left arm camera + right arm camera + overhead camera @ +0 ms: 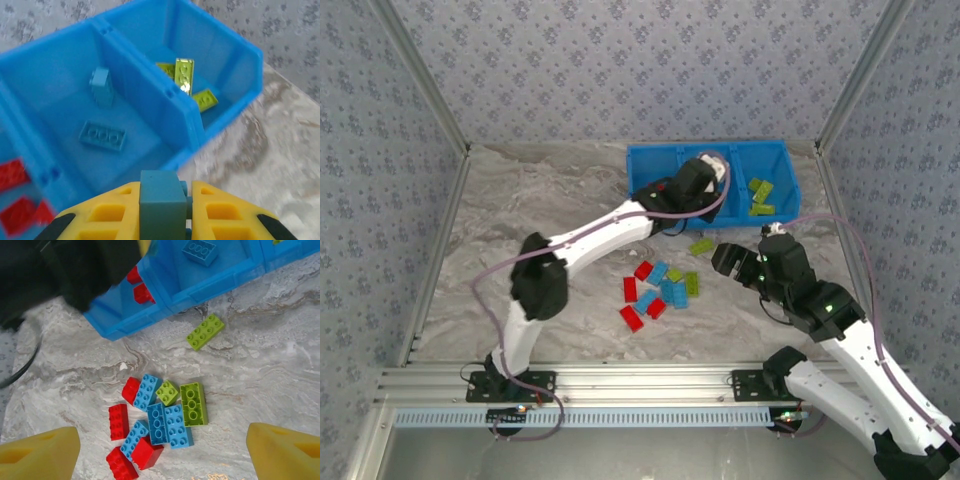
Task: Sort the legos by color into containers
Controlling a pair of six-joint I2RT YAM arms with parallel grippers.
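Note:
My left gripper (165, 189) is shut on a light blue lego (159, 200), hovering at the near edge of the blue bin (145, 100). Its middle container holds two light blue legos (102, 135), the right one yellow-green legos (184, 75), the left one red legos (15, 175). From above, the left gripper (705, 175) hangs over the bin (780, 147). My right gripper (162, 452) stands open above a pile of red, light blue and yellow-green legos (160, 422) on the table. A single yellow-green lego (205, 331) lies apart, near the bin's front wall (220, 280).
The left arm (590, 240) reaches diagonally across the table to the bin, passing left of the pile (660, 290). The right gripper (735, 262) sits just right of the pile. Metal frame posts and patterned walls close in the marble tabletop.

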